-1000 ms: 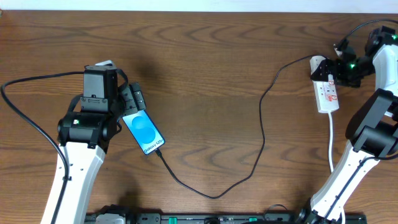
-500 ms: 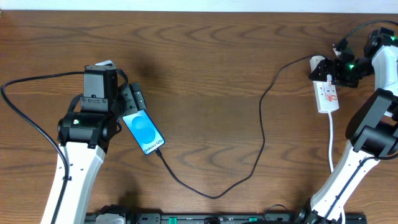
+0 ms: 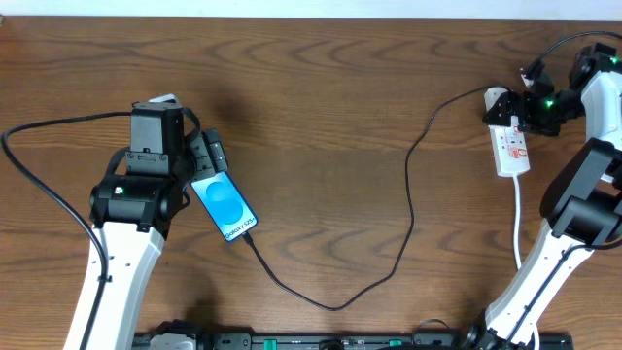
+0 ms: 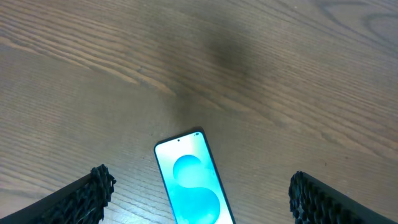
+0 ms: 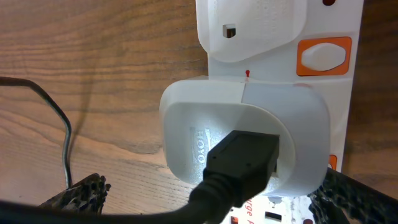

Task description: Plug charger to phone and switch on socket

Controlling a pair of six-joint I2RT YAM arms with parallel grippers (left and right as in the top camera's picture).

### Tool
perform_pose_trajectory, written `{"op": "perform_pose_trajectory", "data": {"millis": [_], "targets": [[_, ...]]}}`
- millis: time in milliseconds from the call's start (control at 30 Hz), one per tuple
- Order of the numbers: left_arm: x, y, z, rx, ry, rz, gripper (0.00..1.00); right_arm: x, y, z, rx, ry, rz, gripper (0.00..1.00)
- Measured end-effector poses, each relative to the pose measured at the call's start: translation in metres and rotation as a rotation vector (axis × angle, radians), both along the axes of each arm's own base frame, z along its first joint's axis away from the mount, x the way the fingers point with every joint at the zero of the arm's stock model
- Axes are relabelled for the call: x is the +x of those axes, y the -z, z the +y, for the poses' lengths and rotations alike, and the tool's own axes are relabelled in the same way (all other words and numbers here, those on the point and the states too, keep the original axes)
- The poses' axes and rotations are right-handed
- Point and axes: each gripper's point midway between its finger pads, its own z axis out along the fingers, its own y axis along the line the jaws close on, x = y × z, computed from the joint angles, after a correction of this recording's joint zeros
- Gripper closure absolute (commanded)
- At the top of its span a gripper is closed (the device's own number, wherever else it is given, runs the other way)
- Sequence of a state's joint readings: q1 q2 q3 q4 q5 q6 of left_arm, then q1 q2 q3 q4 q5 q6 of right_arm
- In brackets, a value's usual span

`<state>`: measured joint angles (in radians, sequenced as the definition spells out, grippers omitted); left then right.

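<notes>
The phone (image 3: 225, 206) lies face up on the wooden table, its screen lit light blue. It also shows in the left wrist view (image 4: 193, 183). The black charger cable (image 3: 335, 305) meets the phone's lower end and loops right to a white adapter (image 5: 249, 137) in the socket strip (image 3: 512, 146). The cable's black plug (image 5: 242, 158) sits in the adapter. My left gripper (image 4: 200, 182) is open high above the phone's upper end. My right gripper (image 5: 211, 196) is open with a finger either side of the adapter. An orange switch (image 5: 323, 55) shows on the strip.
The strip's white cord (image 3: 518, 219) runs down towards the table's front edge beside my right arm. A thick black cable (image 3: 39, 185) curves round my left arm at the left side. Bare wood lies between the two arms.
My right gripper has held still over the strip's adapter end. The left arm, phone and cable have not moved.
</notes>
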<state>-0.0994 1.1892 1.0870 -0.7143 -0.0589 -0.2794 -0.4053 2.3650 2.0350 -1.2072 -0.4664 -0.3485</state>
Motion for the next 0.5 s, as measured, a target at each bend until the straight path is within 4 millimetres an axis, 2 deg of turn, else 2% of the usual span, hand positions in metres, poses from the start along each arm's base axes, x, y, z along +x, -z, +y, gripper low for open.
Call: {"op": "perform_pose_trajectory", "data": {"millis": [500], "targets": [[0.0000,0.0000,0.0000,0.000,0.000,0.000,0.07,-0.0003,-0.0002,0.0004,0.009,0.024,0.011,0.01]]}}
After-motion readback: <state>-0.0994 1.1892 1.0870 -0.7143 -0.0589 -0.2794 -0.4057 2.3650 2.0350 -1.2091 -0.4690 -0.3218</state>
